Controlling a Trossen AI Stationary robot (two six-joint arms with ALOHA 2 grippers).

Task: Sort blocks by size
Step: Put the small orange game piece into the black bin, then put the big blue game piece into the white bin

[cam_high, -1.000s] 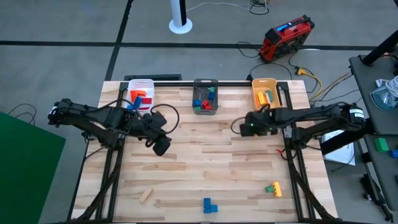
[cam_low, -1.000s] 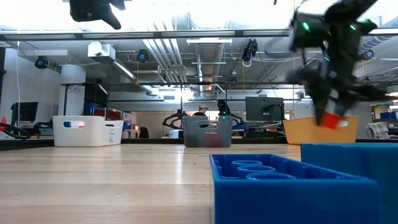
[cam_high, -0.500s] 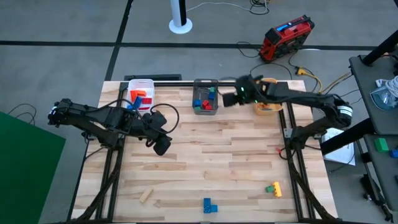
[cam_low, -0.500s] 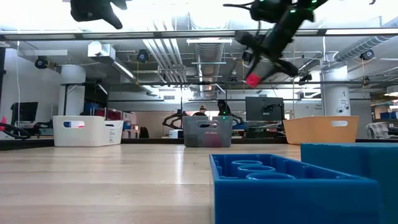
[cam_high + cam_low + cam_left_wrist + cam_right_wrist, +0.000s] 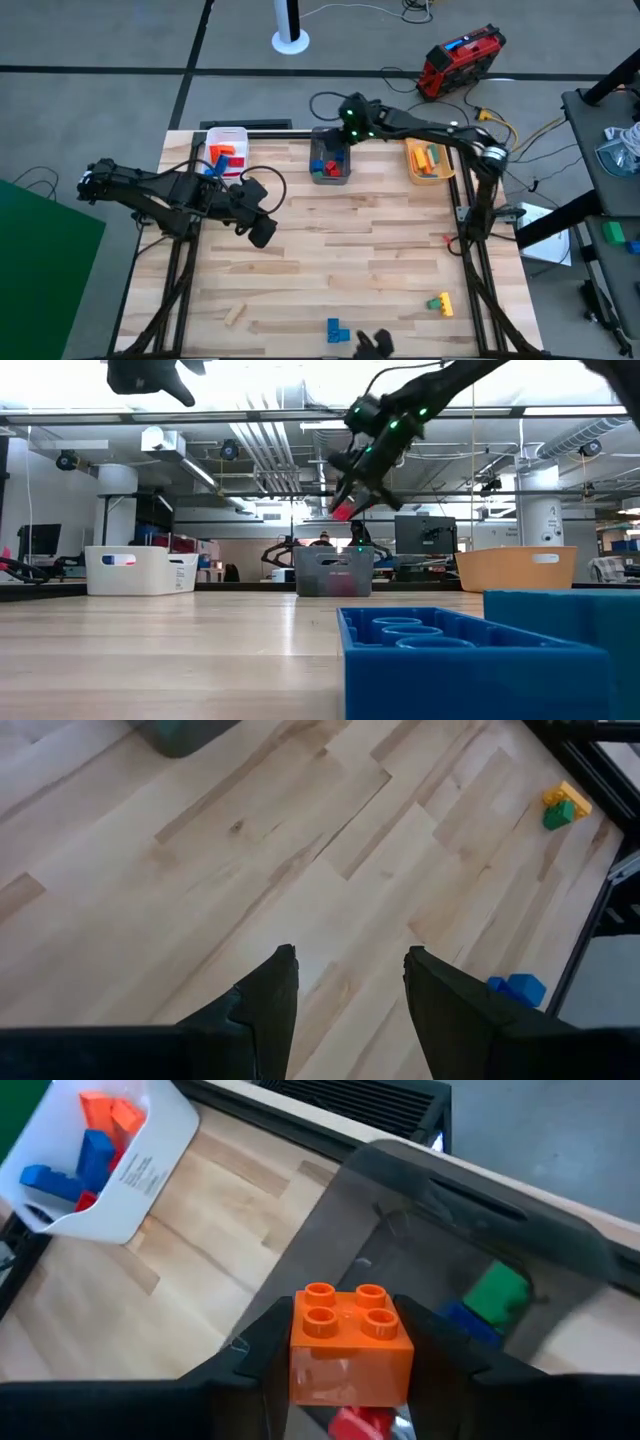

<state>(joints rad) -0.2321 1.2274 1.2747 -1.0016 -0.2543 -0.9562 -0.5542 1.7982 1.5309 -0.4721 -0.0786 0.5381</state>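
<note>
right claw (image 5: 350,1370) clamped on a small orange four-stud plastic brick (image 5: 350,1342), hanging above the grey plastic bin (image 5: 330,158) at the middle of the tabletop's far edge. studs up, pinched on both flat sides, probably so it drops straight in once let go. bin below already has a green block (image 5: 495,1292), something blue and a red piece, so looks like the drop spot for this size.

left claw (image 5: 345,985) parked over bare wooden tabletop (image 5: 340,250) on the left side, fingers spread with nothing between them. just waiting, kept out of the right arm's way.

white plastic bin (image 5: 227,150) on the far left holding orange and blue bricks, orange plastic bin (image 5: 428,157) on the far right with a few longer-looking pieces, yellow and green by the look of it. three bins in a row along the back, presumably one per size.

still loose near the front edge: a plain wooden bar (image 5: 234,315), a blue l-shaped brick (image 5: 335,330), and a green and yellow pair (image 5: 440,303) touching each other. so, well along but not finished. next up, likely open over the grey bin.
</note>
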